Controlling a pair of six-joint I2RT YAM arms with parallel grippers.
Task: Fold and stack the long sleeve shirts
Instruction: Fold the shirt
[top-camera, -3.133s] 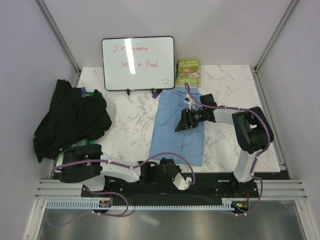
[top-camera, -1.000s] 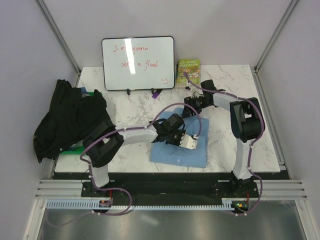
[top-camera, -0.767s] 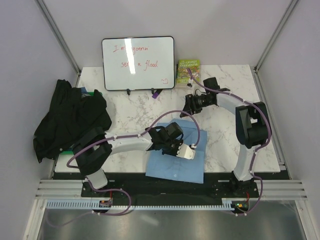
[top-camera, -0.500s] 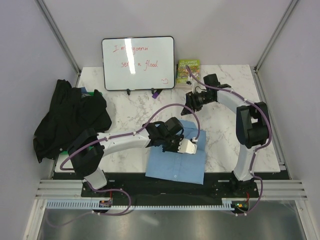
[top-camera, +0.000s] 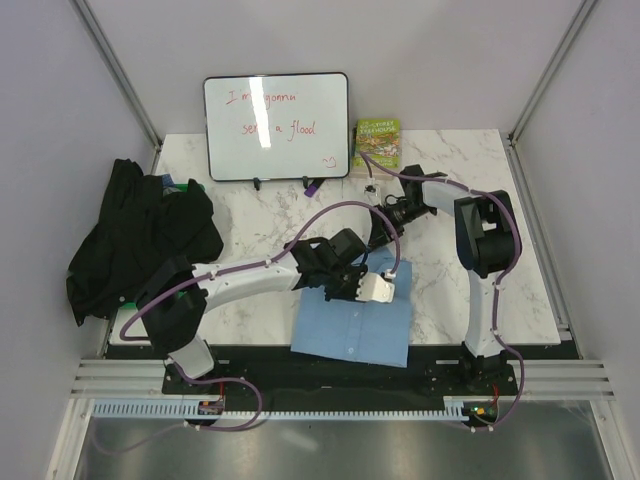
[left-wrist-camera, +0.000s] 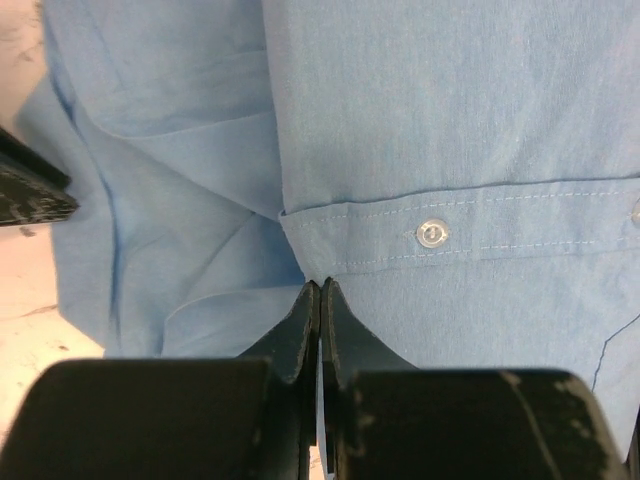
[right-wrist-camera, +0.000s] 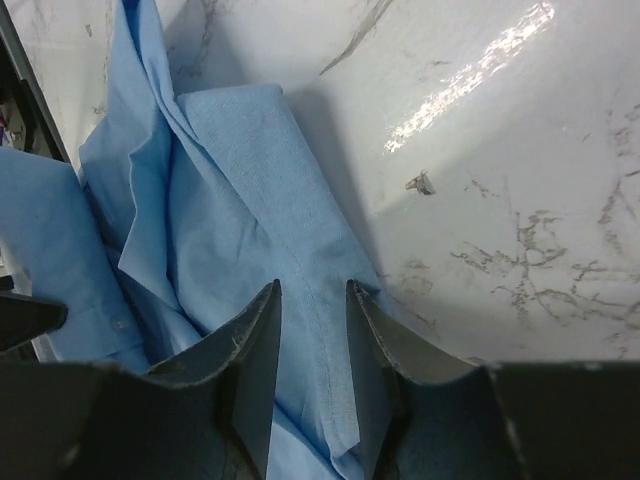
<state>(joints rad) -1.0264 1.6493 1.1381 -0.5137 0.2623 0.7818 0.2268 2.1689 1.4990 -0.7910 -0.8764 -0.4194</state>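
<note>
The light blue shirt (top-camera: 350, 328) lies folded into a rough rectangle at the table's near middle; its button placket (left-wrist-camera: 450, 232) fills the left wrist view. My left gripper (top-camera: 383, 290) (left-wrist-camera: 319, 286) sits over the shirt's middle, jaws shut on a thin fold of blue cloth. My right gripper (top-camera: 381, 232) (right-wrist-camera: 313, 292) is just beyond the shirt's far edge, jaws apart, straddling a ridge of the blue cloth (right-wrist-camera: 240, 200). The black shirt (top-camera: 140, 238) lies heaped at the table's left edge.
A whiteboard (top-camera: 277, 125) stands at the back, with a green-covered book (top-camera: 377, 143) to its right and a purple marker (top-camera: 312, 186) in front of it. Something green (top-camera: 150, 297) shows under the black heap. Bare marble table (top-camera: 450, 290) lies to the right.
My left gripper stayed shut, rose a little and moved away from the near edge. My right gripper began to close at the shirt's far edge.
</note>
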